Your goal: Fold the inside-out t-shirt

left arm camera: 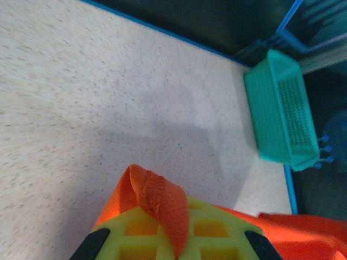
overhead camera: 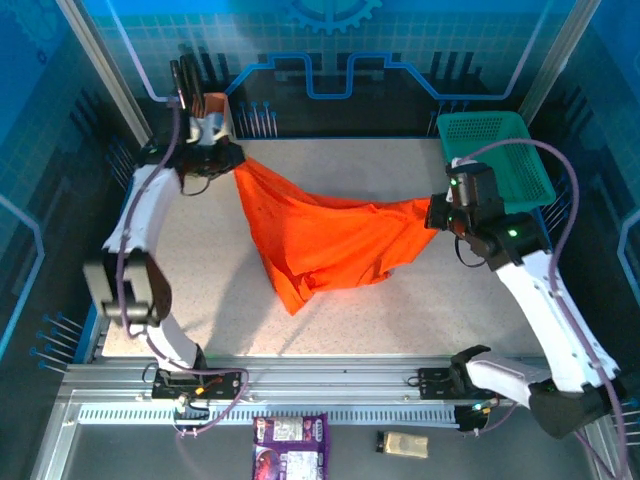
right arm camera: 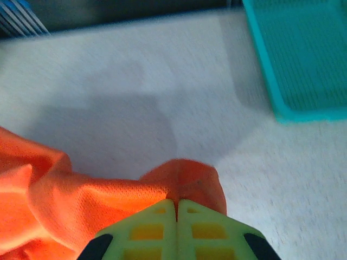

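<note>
I have the bright orange short-sleeved t-shirt of thin cloth (overhead camera: 330, 245) strung between both arms over the middle of the pale speckled table (overhead camera: 420, 310). The left gripper (overhead camera: 228, 160), at about ten o'clock on the table, pinches one edge. The right gripper (overhead camera: 437, 213), at about three o'clock, pinches the opposite edge. Between them the cloth sags, and a bunched tail droops toward seven o'clock and seems to rest on the surface.

I judge this to be the spreading step, with no fold made yet. The next move calls for opening the left gripper and letting the shirt down onto the table in a bunched heap. The right arm must keep clear of the teal plastic mesh basket (overhead camera: 495, 155) at two o'clock.

The overhead camera gives me the whole drape and its wrinkles. The wrist cameras give the grips. On the left wrist, a stitched hem strip loops over the yellow-green fingers (left arm camera: 135, 238), clamped there. On the right wrist, the fingers (right arm camera: 146, 227) are pressed together with a lump of cloth bulging past the tips. I cannot tell from any camera which face of the shirt is outward.
</note>
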You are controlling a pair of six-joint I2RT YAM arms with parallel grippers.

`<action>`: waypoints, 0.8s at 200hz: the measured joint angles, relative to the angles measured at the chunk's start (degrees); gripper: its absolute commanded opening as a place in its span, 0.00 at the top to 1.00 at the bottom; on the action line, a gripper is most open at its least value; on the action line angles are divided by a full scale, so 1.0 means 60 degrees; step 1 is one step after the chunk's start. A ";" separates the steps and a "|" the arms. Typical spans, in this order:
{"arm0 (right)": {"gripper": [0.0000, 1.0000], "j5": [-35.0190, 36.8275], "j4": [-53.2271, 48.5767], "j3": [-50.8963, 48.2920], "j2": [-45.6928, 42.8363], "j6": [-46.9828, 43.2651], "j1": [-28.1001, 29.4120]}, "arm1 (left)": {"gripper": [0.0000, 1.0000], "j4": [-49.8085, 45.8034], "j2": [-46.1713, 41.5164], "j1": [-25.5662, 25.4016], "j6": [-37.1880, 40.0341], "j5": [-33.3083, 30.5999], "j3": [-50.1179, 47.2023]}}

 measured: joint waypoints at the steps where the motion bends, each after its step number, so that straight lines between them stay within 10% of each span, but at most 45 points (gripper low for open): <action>1: 1.00 -0.0029 0.0018 -0.0058 0.0011 0.0000 -0.0040 | 0.80 -0.0025 0.0062 -0.0033 0.0011 -0.0011 0.0058; 35: 1.00 -0.1115 0.0368 -0.1953 0.0568 0.0069 -0.1268 | 0.62 -0.0798 0.1614 -0.1249 0.0736 -0.1198 0.0769; 160: 1.00 -0.2273 0.1027 -0.2506 0.0623 0.0062 -0.1687 | 0.63 -0.0007 0.1337 -0.1628 -0.0113 -0.2022 -0.2506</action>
